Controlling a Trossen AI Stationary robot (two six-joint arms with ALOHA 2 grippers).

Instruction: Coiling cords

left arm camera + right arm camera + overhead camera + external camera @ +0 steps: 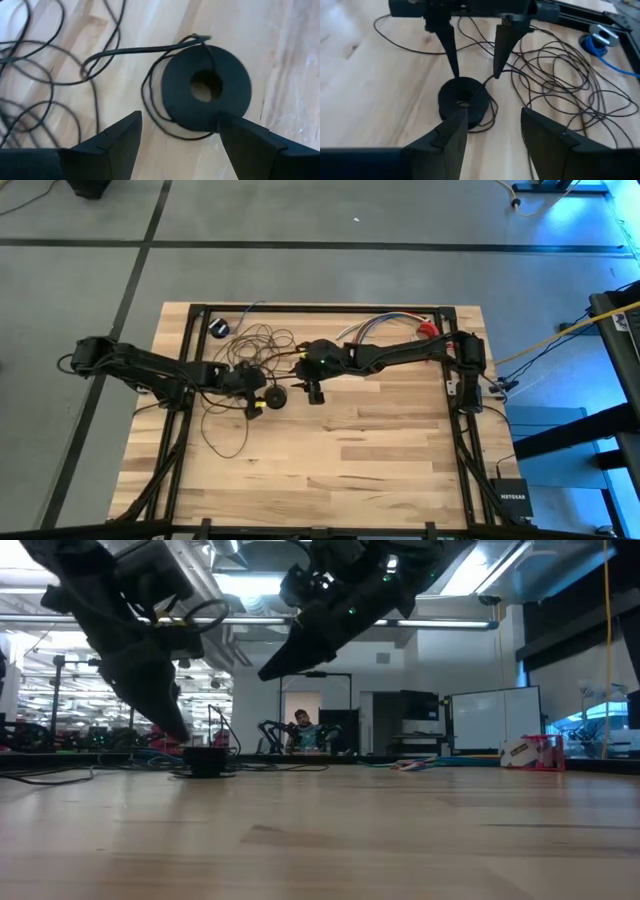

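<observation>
Just left of the table's [400,450] middle, the cord [245,350] lies in loose loops, its black puck [206,86] flat on the wood. Both grippers hang over the puck with jaws spread and empty: the left gripper [180,135] beside it, the right gripper [492,127] close by.

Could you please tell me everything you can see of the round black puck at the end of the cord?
The puck is a matte black ring with a round hole through its middle, lying flat on the wooden table. The thin dark cord joins its rim and curls loosely round one side. The left pincer stands open with its tips right by the puck's edge; actual contact cannot be told. The right pincer, also open, hovers close by.
</observation>
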